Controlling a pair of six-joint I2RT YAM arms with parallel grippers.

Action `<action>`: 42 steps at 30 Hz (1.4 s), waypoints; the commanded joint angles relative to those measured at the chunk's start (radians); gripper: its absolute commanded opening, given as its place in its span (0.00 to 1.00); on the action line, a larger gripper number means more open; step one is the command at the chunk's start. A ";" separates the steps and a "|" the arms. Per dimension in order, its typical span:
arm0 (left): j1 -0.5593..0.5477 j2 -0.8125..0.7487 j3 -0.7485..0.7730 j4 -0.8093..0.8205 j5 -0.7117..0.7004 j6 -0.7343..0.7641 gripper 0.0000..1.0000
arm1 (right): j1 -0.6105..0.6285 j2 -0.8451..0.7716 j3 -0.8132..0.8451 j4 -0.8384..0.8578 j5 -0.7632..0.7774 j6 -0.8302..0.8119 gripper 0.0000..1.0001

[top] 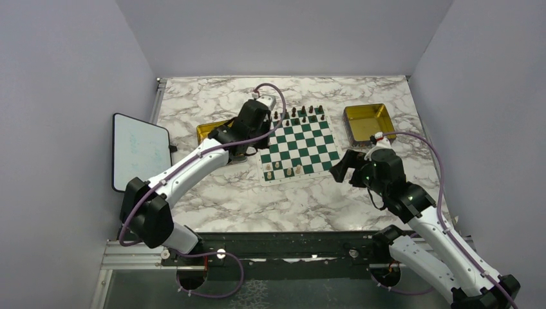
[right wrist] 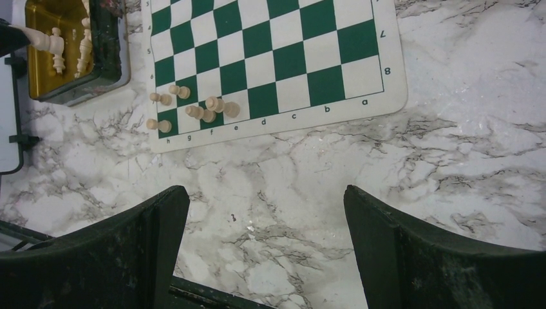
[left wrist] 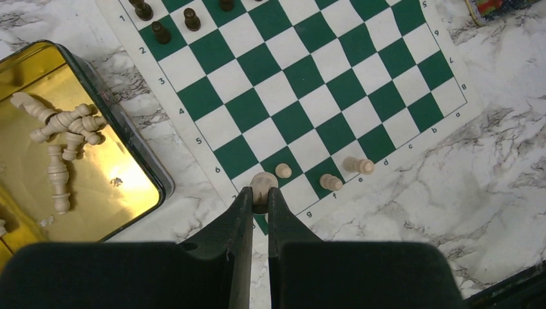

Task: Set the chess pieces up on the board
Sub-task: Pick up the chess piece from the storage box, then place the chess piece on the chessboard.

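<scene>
While the left claw (left wrist: pixel 260 198) is clamped on a cream piece (left wrist: pixel 263 185) at the board (left wrist: pixel 302 84) edge near the g/h files, the right claw (right wrist: pixel 264 193) hangs wide open over the table (right wrist: pixel 451 161), holding nothing. Risk: once the piece is lowered, spreading fingers could knock a neighbour pawn, or the piece tips off-square.

Lab cell: grey walls (top: pixel 283 32), marble tabletop (top: pixel 257 199)

Perhaps five cream chess pieces (right wrist: pixel 214 104) stand on board (right wrist: pixel 290 61).
</scene>
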 commanded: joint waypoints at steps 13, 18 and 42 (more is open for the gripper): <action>-0.252 0.073 -0.045 0.063 -0.205 -0.055 0.11 | -0.007 -0.006 0.046 -0.025 0.033 -0.009 0.95; -0.275 0.098 -0.088 0.105 -0.254 -0.096 0.11 | -0.007 -0.009 0.048 -0.029 0.037 -0.013 0.95; -0.283 0.187 -0.191 0.212 -0.263 -0.160 0.11 | -0.006 -0.024 0.031 -0.036 0.043 -0.012 0.96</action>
